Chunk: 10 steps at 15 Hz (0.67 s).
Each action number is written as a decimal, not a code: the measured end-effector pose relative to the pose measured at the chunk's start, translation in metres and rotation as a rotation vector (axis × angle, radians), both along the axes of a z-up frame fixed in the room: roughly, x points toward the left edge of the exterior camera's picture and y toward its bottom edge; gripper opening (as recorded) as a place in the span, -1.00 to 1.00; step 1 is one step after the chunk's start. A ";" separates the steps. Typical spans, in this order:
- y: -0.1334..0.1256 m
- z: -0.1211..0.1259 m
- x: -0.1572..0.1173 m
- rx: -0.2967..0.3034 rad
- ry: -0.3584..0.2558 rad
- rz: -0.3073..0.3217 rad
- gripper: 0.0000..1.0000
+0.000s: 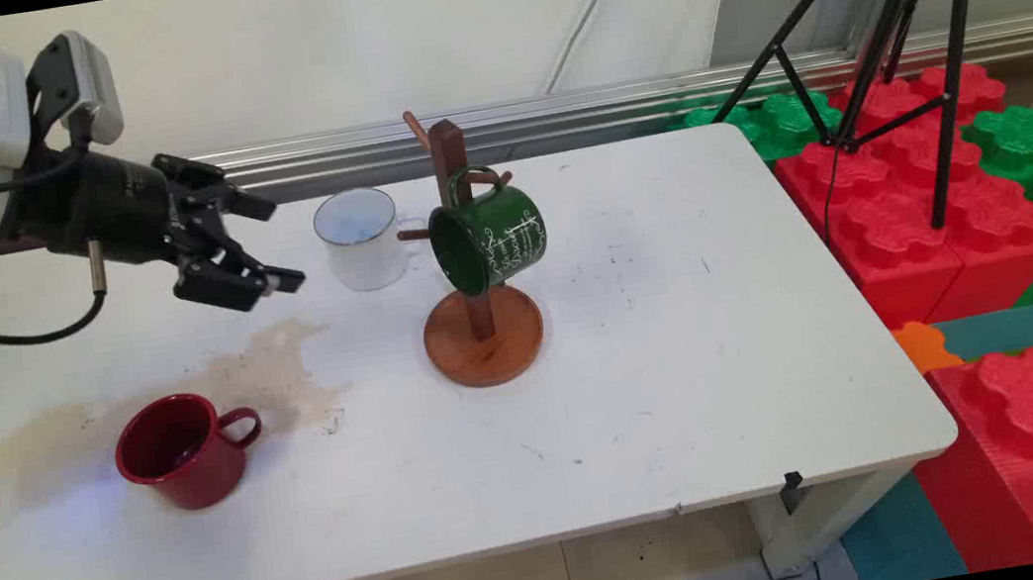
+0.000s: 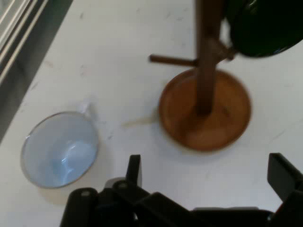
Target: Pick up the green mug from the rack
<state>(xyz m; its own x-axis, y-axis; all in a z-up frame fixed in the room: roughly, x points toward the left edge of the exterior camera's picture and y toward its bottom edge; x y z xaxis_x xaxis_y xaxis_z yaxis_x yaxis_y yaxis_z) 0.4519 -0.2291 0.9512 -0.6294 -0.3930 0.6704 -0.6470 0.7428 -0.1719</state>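
My black gripper (image 1: 276, 244) hovers open above the table's left rear, holding nothing. Just to its right stands a white mug (image 1: 362, 238), upright, closest to the fingers. In the hand view the white mug (image 2: 60, 149) shows its pale inside at lower left, with the gripper (image 2: 208, 175) wide apart at the bottom. A wooden mug tree (image 1: 471, 266) stands mid-table with a green mug (image 1: 490, 239) hanging from a peg. The hand view shows the tree's round base (image 2: 204, 109) and the green mug (image 2: 265, 26) at top right. A red mug (image 1: 183, 451) sits upright at the front left.
A brownish stain (image 1: 191, 398) spreads over the table's left side near the red mug. Red and green foam blocks (image 1: 944, 204) and a black tripod (image 1: 882, 32) stand off the table's right. A metal rail (image 1: 553, 115) runs along the wall behind.
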 end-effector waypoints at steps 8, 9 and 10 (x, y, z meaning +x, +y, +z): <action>0.019 0.010 -0.036 0.033 0.117 -0.008 1.00; 0.022 0.012 -0.042 0.040 0.132 -0.008 1.00; 0.026 0.013 -0.049 0.049 0.149 -0.012 1.00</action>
<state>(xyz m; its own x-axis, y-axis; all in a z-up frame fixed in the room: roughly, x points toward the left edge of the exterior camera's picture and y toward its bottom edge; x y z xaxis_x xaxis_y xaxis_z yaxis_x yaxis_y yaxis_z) 0.4030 -0.2034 0.9646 -0.5292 -0.4209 0.7367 -0.6539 0.7556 -0.0381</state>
